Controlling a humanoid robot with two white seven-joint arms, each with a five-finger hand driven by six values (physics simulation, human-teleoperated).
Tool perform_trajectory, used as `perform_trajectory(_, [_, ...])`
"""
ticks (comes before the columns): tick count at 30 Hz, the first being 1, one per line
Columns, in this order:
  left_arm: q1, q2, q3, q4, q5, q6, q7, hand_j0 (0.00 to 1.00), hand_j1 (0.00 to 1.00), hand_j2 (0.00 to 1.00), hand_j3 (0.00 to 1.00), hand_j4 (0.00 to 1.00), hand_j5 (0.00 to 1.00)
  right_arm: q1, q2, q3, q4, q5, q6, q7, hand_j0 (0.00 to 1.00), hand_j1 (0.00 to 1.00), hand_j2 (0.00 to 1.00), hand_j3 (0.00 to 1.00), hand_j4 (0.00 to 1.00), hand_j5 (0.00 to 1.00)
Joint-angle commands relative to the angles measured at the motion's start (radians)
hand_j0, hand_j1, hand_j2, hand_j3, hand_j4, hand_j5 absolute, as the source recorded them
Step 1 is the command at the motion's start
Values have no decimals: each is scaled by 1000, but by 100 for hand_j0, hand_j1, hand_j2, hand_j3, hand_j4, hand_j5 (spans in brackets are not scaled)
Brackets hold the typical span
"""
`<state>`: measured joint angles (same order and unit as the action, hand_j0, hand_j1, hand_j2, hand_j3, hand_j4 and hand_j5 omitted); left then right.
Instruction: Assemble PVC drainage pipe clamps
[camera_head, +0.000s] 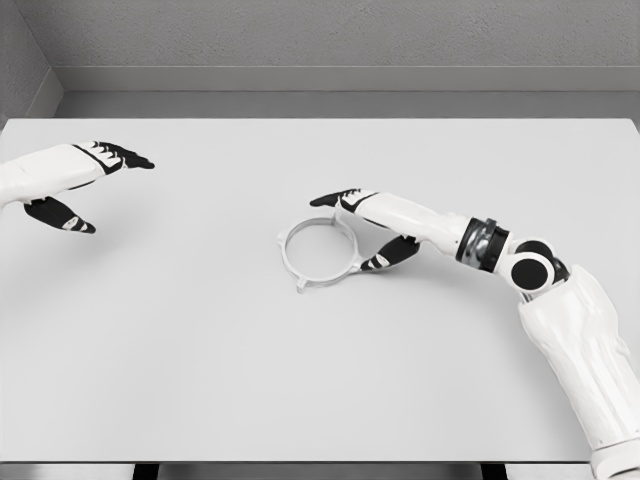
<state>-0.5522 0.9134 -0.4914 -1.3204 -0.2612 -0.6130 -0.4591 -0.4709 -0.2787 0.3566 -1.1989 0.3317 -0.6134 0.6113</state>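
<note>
A pale grey ring-shaped pipe clamp (318, 253) with small lugs lies flat near the middle of the white table (200, 350). My right hand (356, 228) reaches in from the right and straddles the clamp's right side: its black-tipped fingers (333, 198) spread over the ring's far edge, the thumb (388, 256) by the near right lug. Whether it touches the ring is unclear. My left hand (90, 188) hovers at the far left, fingers extended and thumb apart, holding nothing.
The table's far edge is separated from a grey wall (320, 40) by a strip of grey floor; its front edge runs along the bottom of the view. My right forearm and elbow (530, 270) stretch across the right side of the table.
</note>
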Motion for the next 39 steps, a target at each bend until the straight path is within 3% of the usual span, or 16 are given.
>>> perform_trajectory(1, [0, -1, 0, 0, 7, 2, 0, 100, 100, 100, 100, 100, 100, 0, 1, -1, -1, -8, 3, 0, 100, 100, 100, 100, 100, 100])
perform_trajectory(33, [-2, -1, 0, -8, 7, 2, 0, 100, 100, 100, 100, 100, 100, -9, 36, 1, -8, -10, 3, 0, 100, 100, 100, 100, 100, 100])
perform_trajectory(39, [0, -2, 0, -8, 7, 2, 0, 100, 100, 100, 100, 100, 100, 8, -27, -22, -54, -22, 3, 0, 100, 100, 100, 100, 100, 100])
